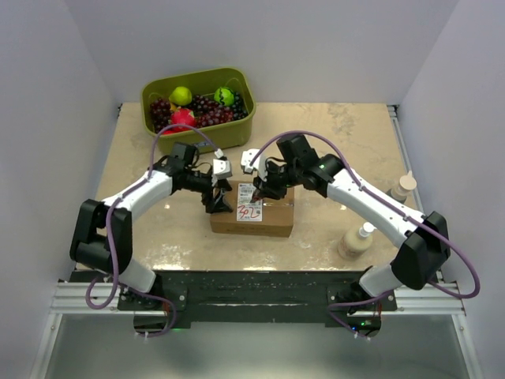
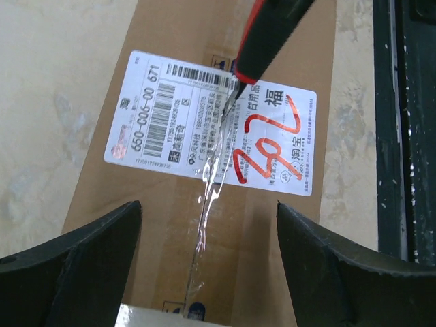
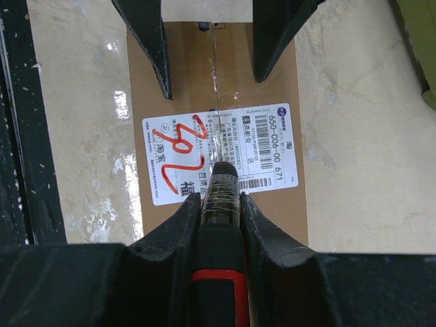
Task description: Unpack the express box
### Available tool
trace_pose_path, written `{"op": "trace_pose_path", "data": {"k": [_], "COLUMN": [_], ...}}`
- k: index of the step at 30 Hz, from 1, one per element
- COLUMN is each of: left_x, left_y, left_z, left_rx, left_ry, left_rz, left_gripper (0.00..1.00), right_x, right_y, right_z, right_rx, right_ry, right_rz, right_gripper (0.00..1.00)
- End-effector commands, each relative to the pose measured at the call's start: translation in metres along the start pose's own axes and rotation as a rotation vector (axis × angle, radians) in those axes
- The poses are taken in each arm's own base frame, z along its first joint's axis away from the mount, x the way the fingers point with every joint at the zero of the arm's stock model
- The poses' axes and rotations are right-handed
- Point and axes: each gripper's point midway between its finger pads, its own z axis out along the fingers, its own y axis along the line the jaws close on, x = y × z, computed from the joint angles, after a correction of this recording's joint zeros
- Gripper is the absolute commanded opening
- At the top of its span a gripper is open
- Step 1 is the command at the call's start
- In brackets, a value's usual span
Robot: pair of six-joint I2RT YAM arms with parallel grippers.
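We logged express box (image 1: 254, 212) mid-frame | right gripper (image 3: 219, 199) clamped on cutter (image 2: 266, 41), blade on label (image 2: 153, 126) | left gripper (image 2: 208, 211) spread wide over box

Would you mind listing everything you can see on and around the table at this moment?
express box: one, brown with a white label, middle of the table
cutter: one, red and black, blade at the box's label
bin: one, olive green, far left corner
fruit: dark grapes, two green pieces, one red piece, in the bin
bottles: two, cream, right edge of the table
table: one, beige
left gripper: black, open, over the box
right gripper: black, shut on the cutter
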Motion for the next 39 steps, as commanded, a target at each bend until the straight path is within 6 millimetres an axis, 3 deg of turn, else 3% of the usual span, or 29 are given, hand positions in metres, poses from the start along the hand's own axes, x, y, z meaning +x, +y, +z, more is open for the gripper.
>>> {"op": "trace_pose_path", "data": {"k": [1, 6, 15, 25, 39], "left_x": [0.031, 0.08, 0.113, 0.122, 0.142], "left_y": [-0.008, 0.001, 0.011, -0.001, -0.005], "left_z": [0.014, 0.009, -0.001, 0.009, 0.009], "left_rx": [0.057, -0.037, -0.123, 0.0, 0.048], "left_ry": [0.15, 0.322, 0.443, 0.465, 0.548], "left_rz": [0.112, 0.124, 0.139, 0.02, -0.059], "left_gripper": [0.84, 0.82, 0.76, 0.69, 0.56], "right_x": [0.023, 0.03, 0.046, 0.071, 0.079], "right_y": [0.007, 0.005, -0.004, 0.006, 0.006], "right_z": [-0.002, -0.009, -0.03, -0.037, -0.063], "right_rx": [-0.015, -0.007, -0.003, -0.049, -0.004], "right_ry": [0.093, 0.113, 0.118, 0.154, 0.126], "right_rz": [0.073, 0.072, 0.076, -0.031, 0.001], "right_gripper": [0.0, 0.0, 0.0, 0.0, 0.0]}}
